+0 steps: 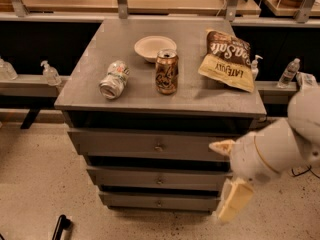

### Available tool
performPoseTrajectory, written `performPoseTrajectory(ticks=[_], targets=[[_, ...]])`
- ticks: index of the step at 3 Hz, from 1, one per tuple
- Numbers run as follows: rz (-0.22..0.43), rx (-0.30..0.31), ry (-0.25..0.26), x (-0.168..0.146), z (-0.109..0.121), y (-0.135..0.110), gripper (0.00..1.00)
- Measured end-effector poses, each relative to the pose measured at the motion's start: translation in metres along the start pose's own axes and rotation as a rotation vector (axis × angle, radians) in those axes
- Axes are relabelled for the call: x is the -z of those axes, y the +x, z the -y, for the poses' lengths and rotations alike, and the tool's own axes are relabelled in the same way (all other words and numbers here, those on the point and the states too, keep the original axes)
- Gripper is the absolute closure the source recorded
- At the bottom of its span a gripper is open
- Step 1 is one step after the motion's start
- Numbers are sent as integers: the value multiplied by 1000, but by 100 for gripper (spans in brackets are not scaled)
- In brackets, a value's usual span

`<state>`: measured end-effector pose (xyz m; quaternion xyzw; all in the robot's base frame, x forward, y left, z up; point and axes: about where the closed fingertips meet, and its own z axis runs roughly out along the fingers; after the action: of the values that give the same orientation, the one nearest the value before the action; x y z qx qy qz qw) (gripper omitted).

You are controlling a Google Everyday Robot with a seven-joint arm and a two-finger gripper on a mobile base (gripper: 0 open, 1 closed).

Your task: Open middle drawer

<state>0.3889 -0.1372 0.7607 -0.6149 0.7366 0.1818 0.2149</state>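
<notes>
The grey cabinet has three stacked drawers. The middle drawer (pixel 125 178) is the shallow grey front with a small round knob (pixel 159 180) at its centre, and it sits closed between the top drawer (pixel 115 144) and the bottom drawer (pixel 130 201). My gripper (pixel 228 175) is at the right end of the drawer fronts, to the right of the knob. It is open and empty, with one cream finger (pixel 222 146) level with the top drawer and the other low, near the bottom drawer. It covers the right ends of the drawers.
On the cabinet top (pixel 100 54) lie a tipped can (pixel 114 79), an upright brown can (pixel 166 71), a white bowl (pixel 152 48) and a chip bag (pixel 226 59). Bottles (pixel 50 73) stand on a low ledge behind. A dark object (pixel 61 226) lies on the floor at the left.
</notes>
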Motion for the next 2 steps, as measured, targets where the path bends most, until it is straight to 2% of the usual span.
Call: performPoseTrajectory(ticks=[1, 2], targets=[[79, 59, 62, -41, -14, 25, 0], [79, 126, 168, -66, 4, 45, 0]])
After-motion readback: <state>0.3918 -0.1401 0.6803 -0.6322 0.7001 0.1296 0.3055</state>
